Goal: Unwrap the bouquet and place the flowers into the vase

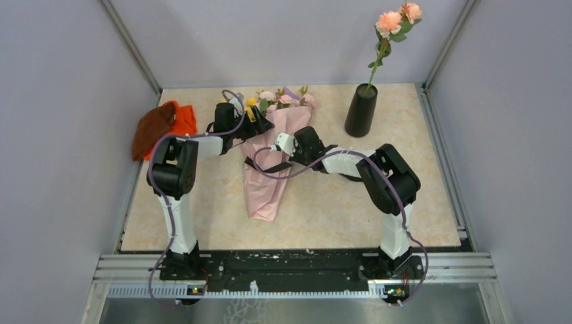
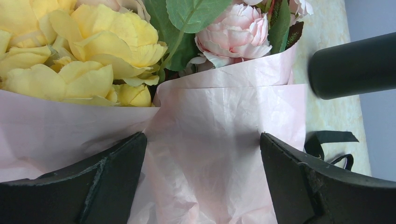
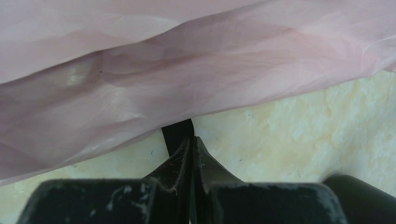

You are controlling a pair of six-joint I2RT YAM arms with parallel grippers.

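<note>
The bouquet (image 1: 273,158) lies flat on the table, a pink paper cone with its flowers (image 1: 283,100) pointing to the back wall. My left gripper (image 1: 260,125) is open astride the cone's upper part, pink paper between its fingers (image 2: 119,163) and yellow and pink blooms (image 2: 93,51) just ahead. At the cone's right edge, my right gripper (image 1: 304,155) is shut at the black ribbon (image 3: 177,132), which comes out from under the paper. The black vase (image 1: 361,111) stands at the back right with one peach flower stem (image 1: 391,23) in it.
An orange-and-brown cloth bundle (image 1: 162,128) lies against the left wall. Grey walls close the table on three sides. The vase (image 2: 355,65) shows as a dark cylinder to the right of the bouquet in the left wrist view, with a loose ribbon loop (image 2: 329,140) below it.
</note>
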